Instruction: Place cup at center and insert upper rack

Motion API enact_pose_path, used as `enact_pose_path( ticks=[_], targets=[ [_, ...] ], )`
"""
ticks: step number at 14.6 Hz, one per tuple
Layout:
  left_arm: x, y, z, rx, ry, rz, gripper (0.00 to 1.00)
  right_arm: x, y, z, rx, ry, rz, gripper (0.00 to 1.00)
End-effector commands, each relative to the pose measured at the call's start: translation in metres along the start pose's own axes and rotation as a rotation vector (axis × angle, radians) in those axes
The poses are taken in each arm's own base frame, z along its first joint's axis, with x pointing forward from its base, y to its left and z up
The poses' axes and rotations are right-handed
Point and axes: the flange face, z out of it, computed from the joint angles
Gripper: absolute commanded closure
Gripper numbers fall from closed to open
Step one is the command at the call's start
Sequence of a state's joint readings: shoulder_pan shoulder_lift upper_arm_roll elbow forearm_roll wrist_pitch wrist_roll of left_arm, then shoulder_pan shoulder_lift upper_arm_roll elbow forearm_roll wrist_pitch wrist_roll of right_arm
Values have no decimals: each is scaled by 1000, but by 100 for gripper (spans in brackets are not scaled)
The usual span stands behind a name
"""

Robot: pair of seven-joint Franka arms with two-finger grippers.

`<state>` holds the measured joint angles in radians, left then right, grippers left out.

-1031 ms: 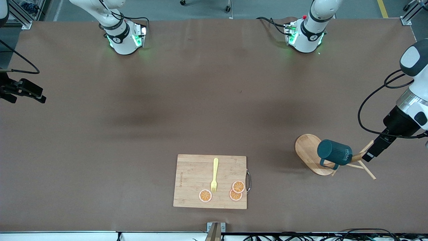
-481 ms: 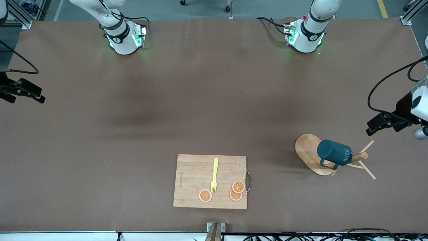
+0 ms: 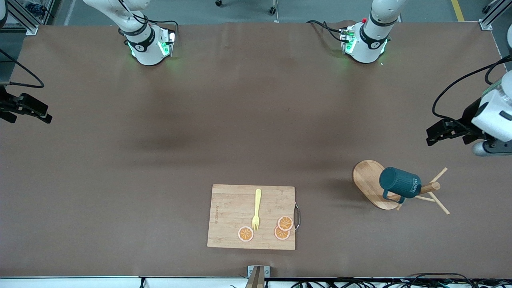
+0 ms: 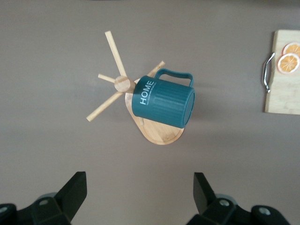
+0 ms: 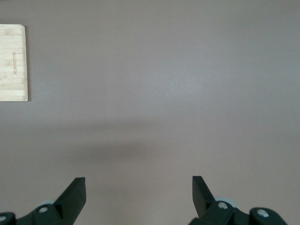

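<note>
Ribbed teal cup (image 3: pixel 398 182) – hung on wooden upper rack (image 3: pixel 372 183), pegs splayed

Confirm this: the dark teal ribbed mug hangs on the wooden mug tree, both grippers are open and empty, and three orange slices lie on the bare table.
Wrong only about the orange slices: the front view shows them on the rectangular wooden cutting board. The dark teal ribbed mug is on the wooden mug tree; left gripper and right gripper are open and empty.

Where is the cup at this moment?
In the front view, the cup hangs on the upper rack, toward the left arm's end of the table, beside the cutting board.
</note>
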<state>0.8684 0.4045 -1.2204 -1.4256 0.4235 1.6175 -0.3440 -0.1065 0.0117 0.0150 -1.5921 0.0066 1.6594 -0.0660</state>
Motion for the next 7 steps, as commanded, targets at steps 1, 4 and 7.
enact_pose_path(
  ticks=[1,4,7],
  targets=[
    [-2,14,-9,13,-45,20,0,0,-1,-3,-16,0,-4,0],
    [-5,9,-17,-2,-54,-12,0,0,-1,-3,-15,0,-2,0],
    [-14,-20,-42,-65,-34,-71,0,0,0,-3,-16,0,-1,0]
  ],
)
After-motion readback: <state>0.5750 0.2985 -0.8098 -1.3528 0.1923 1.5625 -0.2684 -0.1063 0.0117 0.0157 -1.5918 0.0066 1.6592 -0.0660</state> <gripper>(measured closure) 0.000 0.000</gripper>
